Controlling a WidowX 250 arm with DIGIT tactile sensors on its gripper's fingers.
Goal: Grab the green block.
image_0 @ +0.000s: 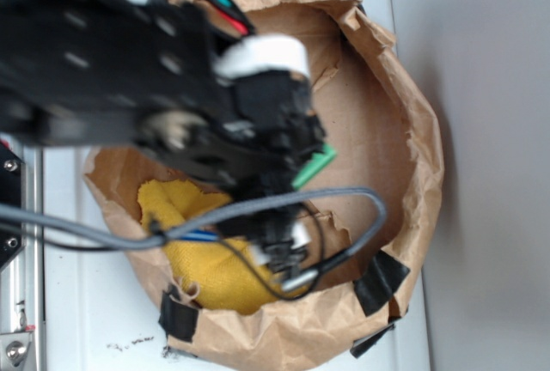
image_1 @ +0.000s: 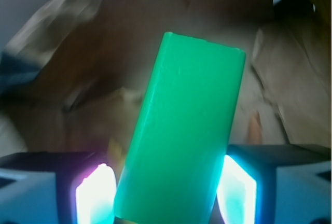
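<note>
From my station I see the arm (image_0: 103, 62) reaching in from the upper left of the exterior view, a big black blur that covers most of the left half of the brown paper bag (image_0: 404, 113). Its wrist points down into the bag's open mouth, and grey cables (image_0: 258, 208) loop under it across the yellow cloth (image_0: 206, 268) lying at the bag's lower left.

The green block (image_1: 181, 130) fills the middle of the wrist view: a smooth, bright green slab, rectangular with softly rounded corners, tilted so its far end leans to the right. Its left side edge reads a shade darker. From the exterior view only one green end pokes out just right of the gripper body, above the bag's floor.

The gripper (image_1: 166, 193) is clamped on the green block. Both fingers (image_1: 93, 193) glow at the bottom of the wrist view, one pressed against each long side of the slab's near end, with no gap I can make out on either side. Behind the block I see only blurred, crumpled brown paper.
</note>
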